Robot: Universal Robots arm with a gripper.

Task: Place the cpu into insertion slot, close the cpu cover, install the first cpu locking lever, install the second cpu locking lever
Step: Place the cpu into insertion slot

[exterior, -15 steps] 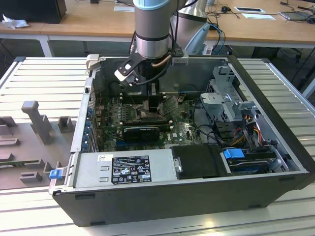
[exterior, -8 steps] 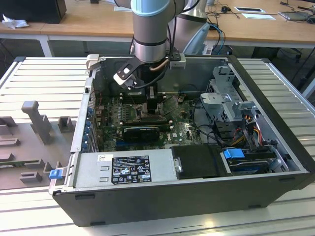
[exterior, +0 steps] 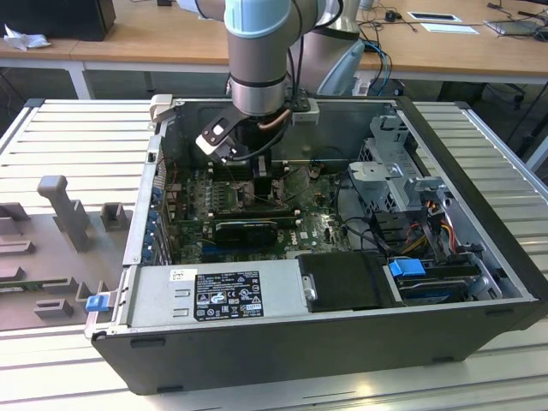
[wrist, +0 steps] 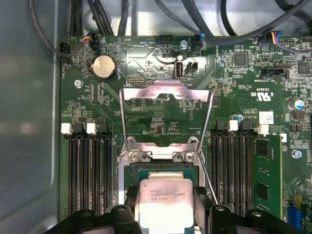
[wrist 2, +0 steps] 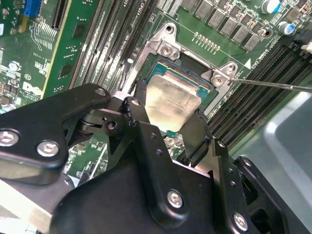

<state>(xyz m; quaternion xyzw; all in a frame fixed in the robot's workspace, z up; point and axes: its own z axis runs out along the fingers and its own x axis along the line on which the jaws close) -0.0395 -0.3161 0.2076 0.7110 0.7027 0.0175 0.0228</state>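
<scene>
In both wrist views my gripper (wrist 2: 168, 114) is shut on the cpu (wrist 2: 171, 100), with one black finger on each side of its pale silvery face. The cpu (wrist: 164, 201) sits right over the insertion slot (wrist: 127, 174), whose dark frame (wrist 2: 189, 60) shows around the chip's edges. I cannot tell whether the chip rests in it or hovers just above. The cpu cover (wrist: 165, 91) stands swung open behind the socket, a thin metal frame with a square cut-out. A thin locking lever (wrist 2: 273, 86) sticks out beside the socket. In the exterior view the gripper (exterior: 257, 171) reaches down into the open computer case.
Memory slots (wrist: 87, 175) flank the socket on both sides. A long black card (exterior: 248, 229) lies in front of the gripper in the exterior view. The power supply (exterior: 218, 295), a drive cage (exterior: 398, 184) and cables (exterior: 428, 223) crowd the case. Case walls (exterior: 141, 214) enclose the board.
</scene>
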